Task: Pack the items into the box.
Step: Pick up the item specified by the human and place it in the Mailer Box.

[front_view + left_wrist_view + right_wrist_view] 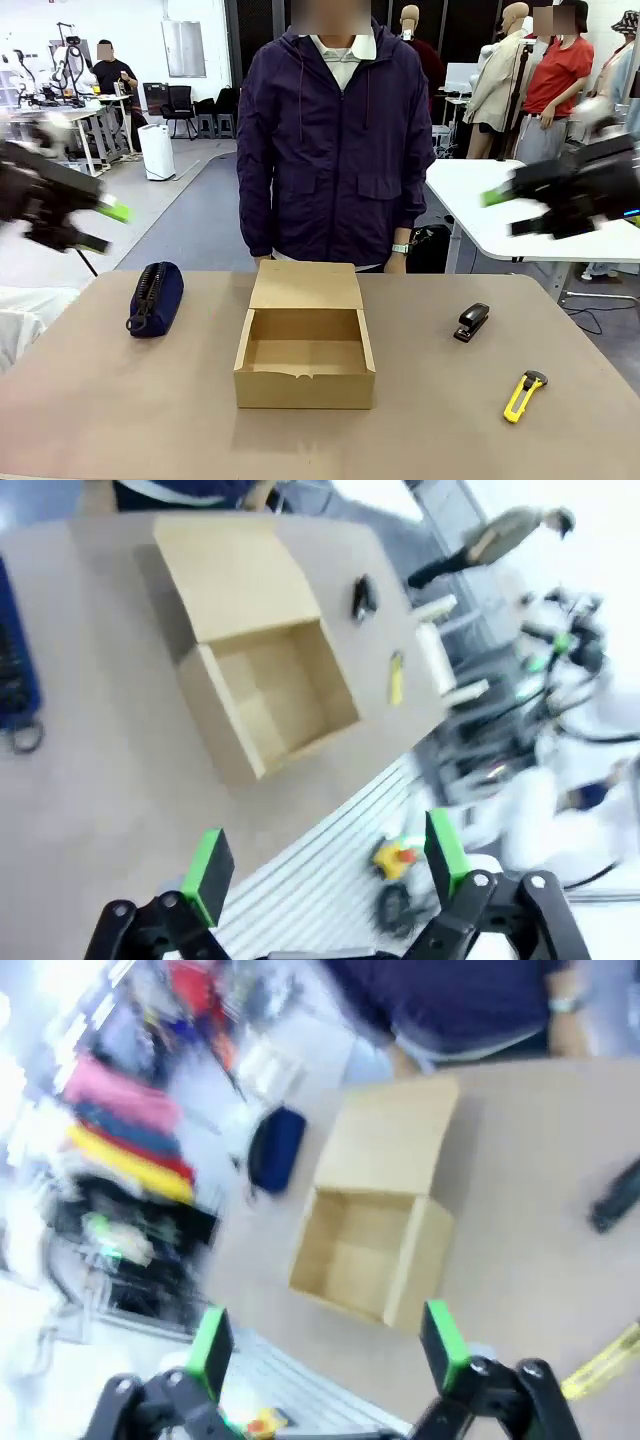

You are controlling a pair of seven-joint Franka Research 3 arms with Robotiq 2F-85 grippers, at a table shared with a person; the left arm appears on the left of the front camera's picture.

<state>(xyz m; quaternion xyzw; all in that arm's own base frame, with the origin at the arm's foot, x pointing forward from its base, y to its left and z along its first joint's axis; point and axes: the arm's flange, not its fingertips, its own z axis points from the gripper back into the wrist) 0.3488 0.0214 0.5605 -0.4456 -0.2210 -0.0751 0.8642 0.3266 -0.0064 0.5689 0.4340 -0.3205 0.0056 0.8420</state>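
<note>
Box (305, 388) sits open and empty at tabletop centre, with stapler (472, 322) at its 3 o'clock and knife (523, 394) at 4, both long axes about 1–7 o'clock. The right claw (505, 212) hangs raised on their side, nearer than the left claw (108, 227); both are spread wide, holding nothing. Claws blurred in front view; knife cut off in right wrist view.

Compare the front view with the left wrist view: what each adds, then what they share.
Front view: the person's jacket front and wristwatch, seen upright. Left wrist view: a yellow, red-topped object below the table edge, framed by spread green pads. Both: the open left gripper, open box, black stapler, yellow utility knife, navy pouch, table.
</note>
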